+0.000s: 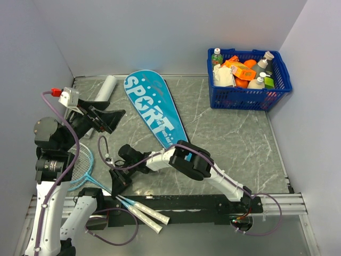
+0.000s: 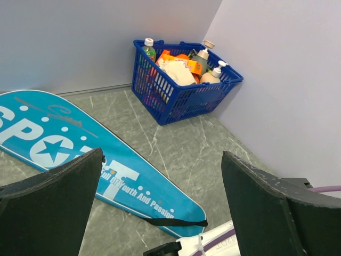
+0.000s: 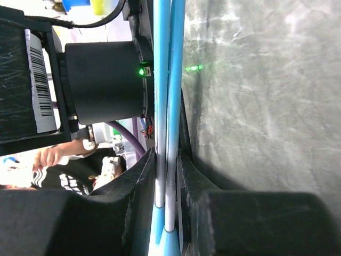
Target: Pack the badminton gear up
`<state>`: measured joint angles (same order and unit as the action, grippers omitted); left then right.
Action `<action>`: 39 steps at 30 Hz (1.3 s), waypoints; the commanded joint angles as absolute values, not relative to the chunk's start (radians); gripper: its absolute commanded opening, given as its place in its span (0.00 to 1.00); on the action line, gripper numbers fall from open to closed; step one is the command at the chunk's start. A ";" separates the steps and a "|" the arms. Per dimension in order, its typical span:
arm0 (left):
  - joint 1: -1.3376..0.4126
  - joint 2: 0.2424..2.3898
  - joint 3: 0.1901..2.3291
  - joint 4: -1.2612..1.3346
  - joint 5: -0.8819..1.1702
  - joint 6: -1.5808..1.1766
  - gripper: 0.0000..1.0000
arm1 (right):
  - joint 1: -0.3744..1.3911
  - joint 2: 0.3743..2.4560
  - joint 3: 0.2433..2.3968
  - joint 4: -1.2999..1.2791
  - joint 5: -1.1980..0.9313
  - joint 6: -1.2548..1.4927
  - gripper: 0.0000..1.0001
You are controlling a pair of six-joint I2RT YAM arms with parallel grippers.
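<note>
Two light-blue-framed rackets (image 1: 81, 164) lie together at the near left, their white handles (image 1: 145, 213) over the front rail. My right gripper (image 1: 118, 181) is shut on both racket shafts (image 3: 168, 80); in the right wrist view the two shafts run side by side between my fingers (image 3: 139, 181). The teal SPORT bag (image 1: 153, 110) lies flat on the table, and also shows in the left wrist view (image 2: 64, 149). My left gripper (image 1: 106, 119) is open and empty, raised at the left and looking over the bag. A white tube-shaped item (image 1: 105, 88) lies behind it; I cannot tell if it is the shuttlecock.
A blue plastic basket (image 1: 246, 98) full of bottles and groceries stands in the back right corner, and shows in the left wrist view (image 2: 181, 98). Walls close the back and both sides. My right forearm (image 1: 192, 162) lies across the near middle of the table.
</note>
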<state>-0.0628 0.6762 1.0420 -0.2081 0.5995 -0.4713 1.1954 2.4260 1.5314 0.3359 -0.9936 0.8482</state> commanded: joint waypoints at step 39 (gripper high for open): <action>-0.066 0.673 1.149 -0.213 0.552 -0.423 0.96 | 0.830 1.864 1.063 0.851 -1.002 1.055 0.00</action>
